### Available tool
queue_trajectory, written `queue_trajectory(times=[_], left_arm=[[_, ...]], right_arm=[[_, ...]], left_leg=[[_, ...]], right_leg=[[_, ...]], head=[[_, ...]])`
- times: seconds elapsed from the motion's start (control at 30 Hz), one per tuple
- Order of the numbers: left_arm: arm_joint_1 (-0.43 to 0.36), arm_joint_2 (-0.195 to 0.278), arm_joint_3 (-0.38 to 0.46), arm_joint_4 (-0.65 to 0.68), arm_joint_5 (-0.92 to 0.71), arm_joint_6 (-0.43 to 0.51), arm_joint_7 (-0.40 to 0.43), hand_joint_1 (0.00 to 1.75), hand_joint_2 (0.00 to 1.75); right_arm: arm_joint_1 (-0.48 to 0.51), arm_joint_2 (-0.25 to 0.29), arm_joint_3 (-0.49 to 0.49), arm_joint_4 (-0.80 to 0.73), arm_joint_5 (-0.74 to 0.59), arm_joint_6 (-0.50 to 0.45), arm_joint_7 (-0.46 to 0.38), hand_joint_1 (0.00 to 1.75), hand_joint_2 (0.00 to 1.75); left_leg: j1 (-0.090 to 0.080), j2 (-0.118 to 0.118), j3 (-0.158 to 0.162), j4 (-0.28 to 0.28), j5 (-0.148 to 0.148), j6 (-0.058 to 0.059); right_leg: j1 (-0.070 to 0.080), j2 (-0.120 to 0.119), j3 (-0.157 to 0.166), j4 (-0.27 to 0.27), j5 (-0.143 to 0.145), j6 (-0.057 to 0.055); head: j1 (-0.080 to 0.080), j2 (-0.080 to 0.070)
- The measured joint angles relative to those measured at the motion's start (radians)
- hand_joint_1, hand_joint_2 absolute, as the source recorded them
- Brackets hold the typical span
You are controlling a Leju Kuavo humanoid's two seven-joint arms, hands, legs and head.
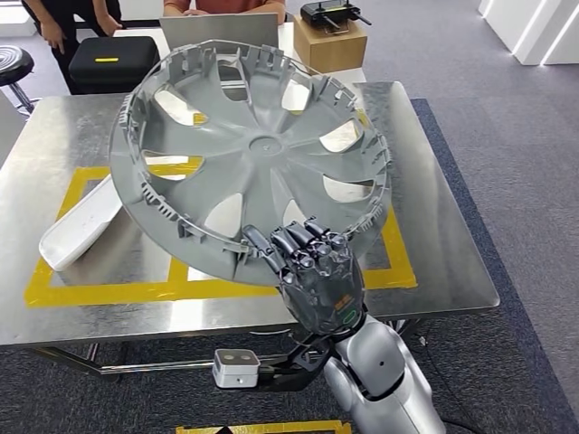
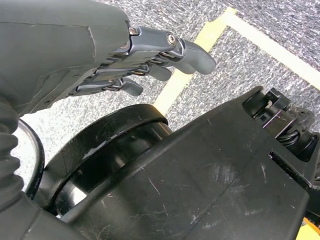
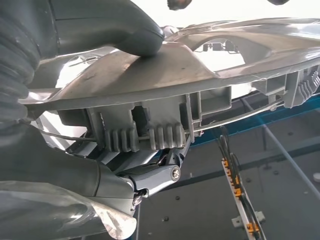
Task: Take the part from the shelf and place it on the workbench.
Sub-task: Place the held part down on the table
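The part is a large grey wheel cover [image 1: 249, 154], inner side up, tilted and held above the steel workbench [image 1: 437, 226]. My right hand [image 1: 317, 271] grips its near rim, fingers curled over the edge. In the right wrist view the thumb [image 3: 128, 30] presses on one face of the wheel cover [image 3: 181, 70] and a finger [image 3: 158, 177] hooks under its ribbed rim. My left hand [image 2: 143, 60] hangs beside my body over grey carpet, fingers slightly apart, holding nothing.
Yellow tape [image 1: 137, 291] marks a rectangle on the workbench. A white tray-like piece [image 1: 79, 226] lies at the left of it. A black case [image 1: 112, 59], a cardboard box with a controller [image 1: 331, 36] and people stand behind the bench.
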Motion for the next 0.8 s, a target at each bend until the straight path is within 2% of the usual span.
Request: queue_trajectory(times=[0.3,0.43,0.53,0.6,0.7,0.73,0.8], left_arm=[[0.000,0.002,-0.007,0.000,0.009,0.000,0.000,0.00,1.75],[0.000,0.004,-0.017,0.000,0.014,0.001,0.003,0.00,1.75],[0.000,0.007,-0.025,0.000,0.018,-0.004,0.004,0.00,1.75],[-0.001,0.013,-0.029,0.000,0.020,-0.014,0.004,0.00,1.75],[-0.002,0.025,-0.034,0.000,0.021,-0.026,0.004,0.00,1.75],[-0.002,0.028,-0.037,0.000,0.021,-0.029,0.004,0.00,1.75],[-0.003,0.034,-0.045,0.000,0.021,-0.033,0.004,0.00,1.75]], right_arm=[[-0.009,-0.021,-0.050,0.026,0.000,0.000,0.039,1.75,1.75],[-0.030,-0.057,-0.073,0.061,0.000,0.000,0.134,1.75,1.75],[-0.072,-0.111,-0.057,0.105,0.000,0.000,0.296,1.75,1.75],[-0.129,-0.167,-0.005,0.152,-0.001,0.000,0.485,1.75,1.75],[-0.240,-0.242,0.143,0.239,-0.004,0.000,0.782,1.75,1.75],[-0.272,-0.263,0.195,0.267,-0.005,0.000,0.839,1.75,1.75],[-0.315,-0.295,0.274,0.315,-0.005,0.000,0.879,1.75,1.75]], left_leg=[[0.000,0.000,0.000,0.000,0.000,0.000],[0.000,0.000,0.000,0.000,0.000,0.000],[-0.001,0.000,-0.001,0.000,0.000,0.000],[-0.001,0.000,-0.001,0.000,0.001,0.000],[-0.001,0.001,-0.001,0.000,0.001,0.001],[-0.001,0.001,-0.001,0.000,0.001,0.001],[-0.001,0.002,0.000,0.000,0.001,0.001]], right_leg=[[0.000,0.000,0.000,0.000,0.000,0.000],[0.000,0.000,0.000,0.000,0.000,0.000],[-0.001,0.000,0.000,0.000,0.000,0.000],[-0.001,0.000,0.000,0.000,0.001,0.001],[-0.001,0.001,-0.001,0.000,0.002,0.002],[-0.001,0.002,-0.001,0.000,0.002,0.002],[0.000,0.002,-0.001,0.000,0.002,0.002]], head=[[0.000,0.000],[0.000,0.000],[0.000,0.000],[0.000,0.000],[0.000,0.000],[0.000,0.000],[0.000,0.000]])
